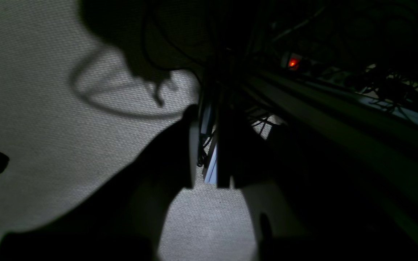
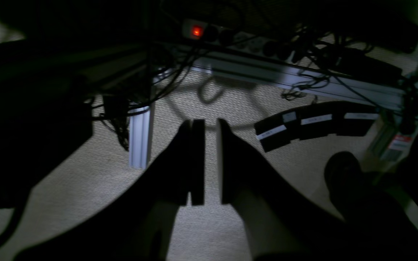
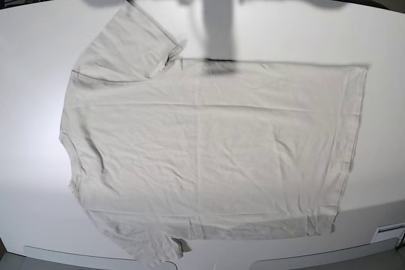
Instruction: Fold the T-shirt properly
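Note:
The T-shirt [image 3: 209,150] lies spread flat on the white table [image 3: 38,42], pale beige and lightly wrinkled. Its neck end points left and its hem right, with one sleeve [image 3: 130,39] at the top left and the other at the bottom edge. Neither arm shows in the base view. My left gripper [image 1: 209,112] looks down at carpeted floor, its dark fingers a clear gap apart with nothing between them. My right gripper [image 2: 210,123] also faces the floor, its fingers parted by a narrow slit and holding nothing. The shirt appears in neither wrist view.
Under the table are a power strip with a red light [image 2: 196,31], tangled cables [image 2: 303,54], an aluminium frame leg [image 2: 140,137] and black boxes with white labels [image 2: 314,125]. A dark shadow [image 3: 218,30] falls across the table's far edge.

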